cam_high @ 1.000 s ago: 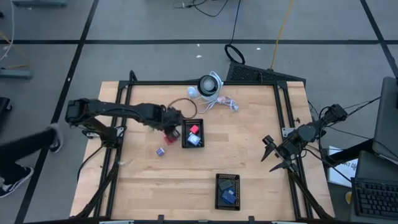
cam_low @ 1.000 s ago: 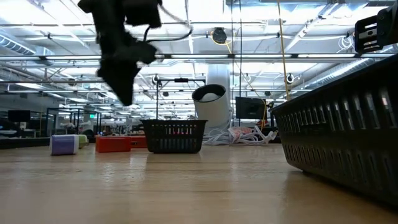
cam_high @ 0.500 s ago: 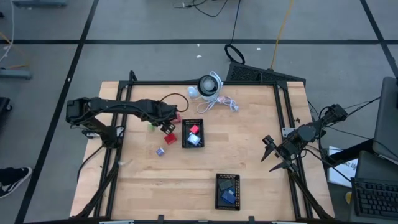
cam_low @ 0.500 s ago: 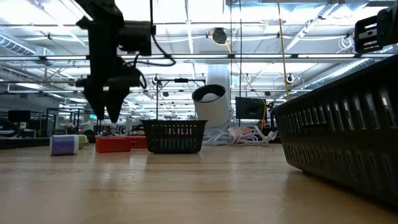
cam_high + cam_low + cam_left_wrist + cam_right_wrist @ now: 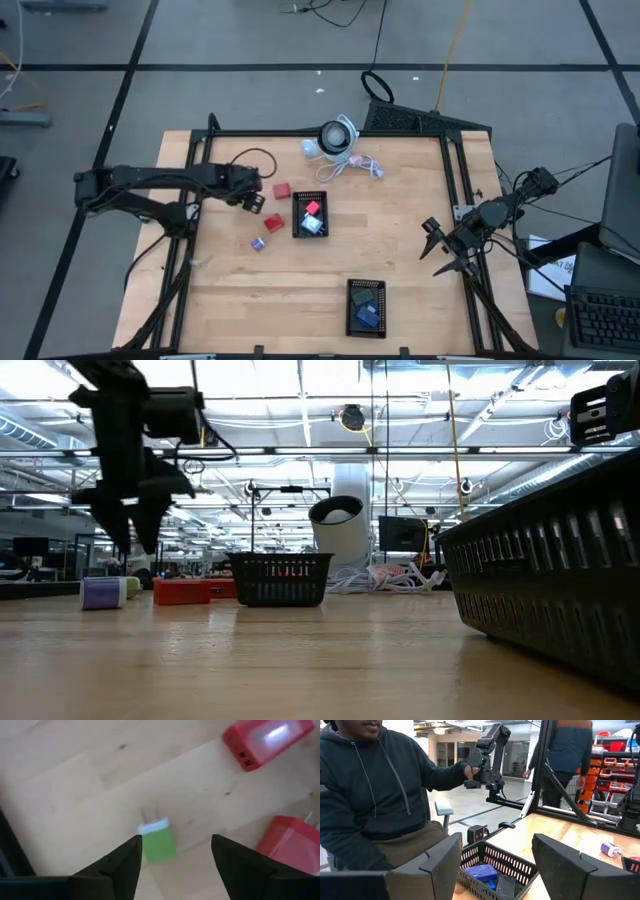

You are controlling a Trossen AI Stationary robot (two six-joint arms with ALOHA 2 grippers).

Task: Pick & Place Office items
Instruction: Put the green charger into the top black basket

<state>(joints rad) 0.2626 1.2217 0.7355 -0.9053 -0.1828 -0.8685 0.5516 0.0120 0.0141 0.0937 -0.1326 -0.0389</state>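
now the left gripper [image 5: 175, 857] hangs with jaws spread over a green plug [image 5: 158, 840] on the counter [image 5: 75, 785]; it looks small, hard and light, so pinch its flat sides.

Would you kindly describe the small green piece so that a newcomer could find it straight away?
Start at the black tray near the table's middle and look toward the left end effector. Under that end effector lies the green piece, beside two red pieces; it alone is green with a white pronged end.

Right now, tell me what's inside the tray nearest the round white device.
The tray holds a red block and a blue block, side by side. Anything under them is covered.
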